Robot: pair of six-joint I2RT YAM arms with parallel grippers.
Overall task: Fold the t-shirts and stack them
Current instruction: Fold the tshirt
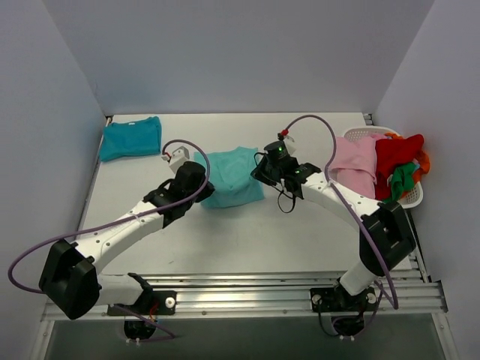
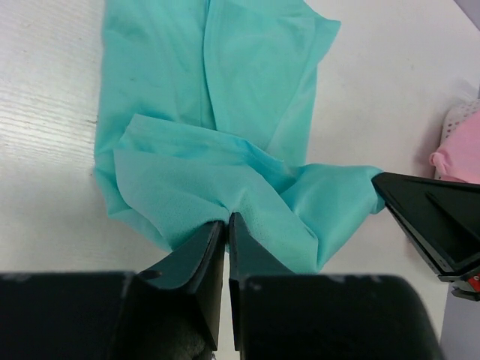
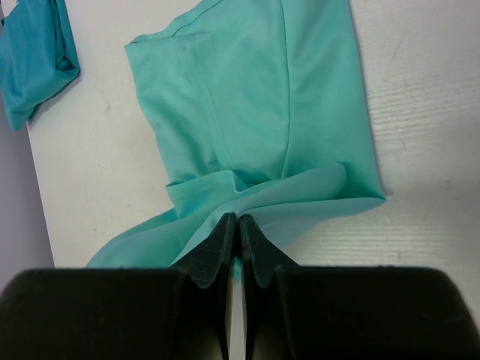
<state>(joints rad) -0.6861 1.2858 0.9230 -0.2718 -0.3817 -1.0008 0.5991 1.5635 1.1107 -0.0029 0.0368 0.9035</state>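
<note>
The left gripper, closed to a slit, pinches a bunched fold of the light turquoise t-shirt. The right gripper is clamped on its opposite edge. That shirt lies mid-tabletop, and the darker teal t-shirt lies at the far-left corner.

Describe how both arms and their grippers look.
Both the left arm and the right arm have white links between bulky black joints. A purple cable loops along each, and a small green light glows on the right wrist. The left gripper and right gripper each have two black, wedge-shaped fingers tapering to narrow tips.
</note>
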